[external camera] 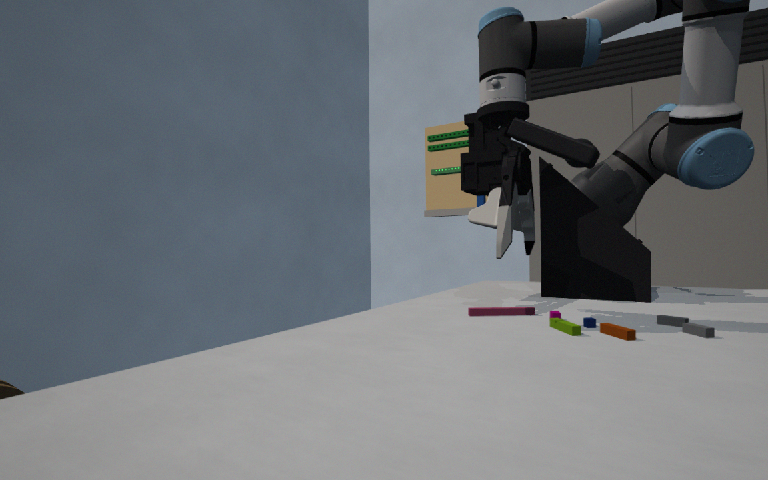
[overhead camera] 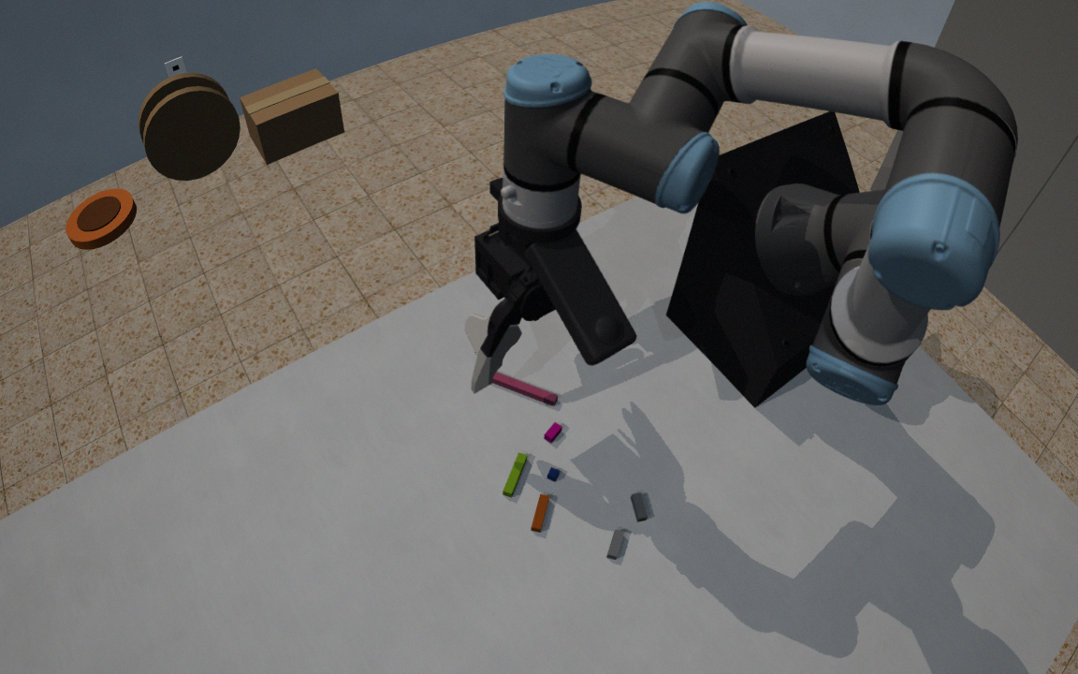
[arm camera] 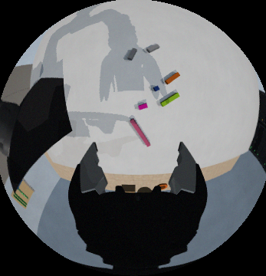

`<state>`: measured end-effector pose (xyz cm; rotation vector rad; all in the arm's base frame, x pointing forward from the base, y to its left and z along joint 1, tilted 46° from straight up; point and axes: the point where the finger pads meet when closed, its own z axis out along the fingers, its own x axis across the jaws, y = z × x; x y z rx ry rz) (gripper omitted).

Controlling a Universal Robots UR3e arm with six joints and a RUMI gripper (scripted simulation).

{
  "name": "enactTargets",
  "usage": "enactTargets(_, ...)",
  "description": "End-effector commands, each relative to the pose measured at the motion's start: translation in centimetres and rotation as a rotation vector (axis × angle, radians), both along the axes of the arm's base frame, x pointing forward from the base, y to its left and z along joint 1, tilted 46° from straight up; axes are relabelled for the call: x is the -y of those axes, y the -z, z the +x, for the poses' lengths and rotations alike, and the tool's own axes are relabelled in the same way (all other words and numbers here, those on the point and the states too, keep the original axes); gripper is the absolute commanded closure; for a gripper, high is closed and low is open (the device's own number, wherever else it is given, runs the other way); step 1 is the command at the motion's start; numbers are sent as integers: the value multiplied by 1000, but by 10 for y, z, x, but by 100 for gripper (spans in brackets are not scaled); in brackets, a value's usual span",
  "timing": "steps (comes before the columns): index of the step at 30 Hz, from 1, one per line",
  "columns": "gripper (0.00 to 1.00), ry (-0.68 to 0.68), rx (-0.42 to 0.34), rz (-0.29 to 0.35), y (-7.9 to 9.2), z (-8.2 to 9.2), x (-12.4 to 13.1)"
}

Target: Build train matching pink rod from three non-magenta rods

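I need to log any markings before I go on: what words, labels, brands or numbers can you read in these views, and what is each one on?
None can be read in any view.
Small tag above the round wooden disc: dark mark, too small to read.
Cardboard box: plain, only a tape strip.
Blue joint cap on the arm: faint embossed mark, too blurred to read.
Board with green strips: no lettering visible.
Rods, including the pink rod: unmarked.
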<state>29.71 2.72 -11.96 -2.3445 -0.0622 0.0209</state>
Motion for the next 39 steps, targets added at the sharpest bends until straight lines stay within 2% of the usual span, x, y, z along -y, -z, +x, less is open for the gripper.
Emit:
enactTargets(1,0,1,2,-2,0,1,1)
enactTargets(8,0,1,1,-2,-2,4,-1)
enactTargets(12,0,1,2,-3,-22,31,-21)
enactTargets(14,0,1,2,-2,-28,38,-28)
enactTargets(39,0,1,2,-2,-29,39,-29)
